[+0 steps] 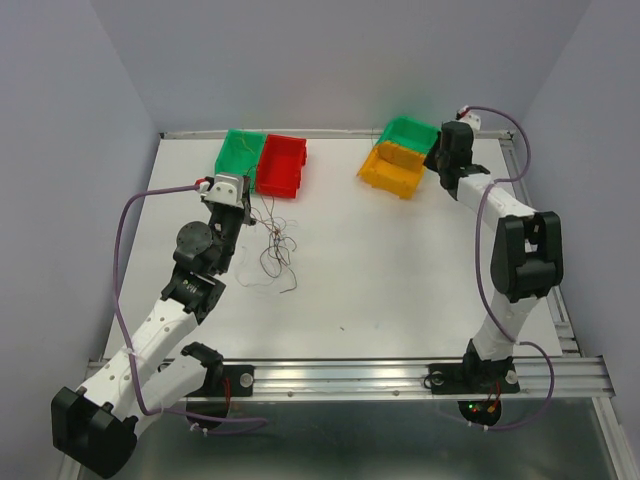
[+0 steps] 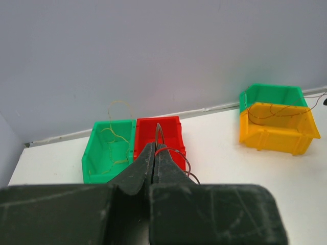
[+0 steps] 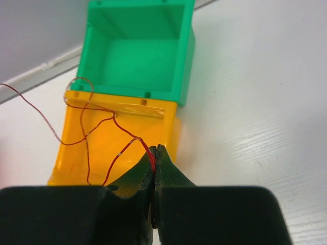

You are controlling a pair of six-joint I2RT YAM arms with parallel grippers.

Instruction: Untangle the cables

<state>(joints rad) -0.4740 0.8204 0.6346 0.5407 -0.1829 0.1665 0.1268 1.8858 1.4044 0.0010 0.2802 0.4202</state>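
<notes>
The cables lie as a thin curly tangle on the white table, just right of my left gripper. In the left wrist view my left gripper is shut on a dark red-brown strand that loops off to the right, in front of the red bin. A yellowish strand lies in the green bin. My right gripper is at the yellow bin. In the right wrist view it is shut on a red strand that trails over the yellow bin.
A green bin and a red bin stand side by side at the back left. A second green bin stands behind the yellow one at the back right. Grey walls close the table's far side and sides.
</notes>
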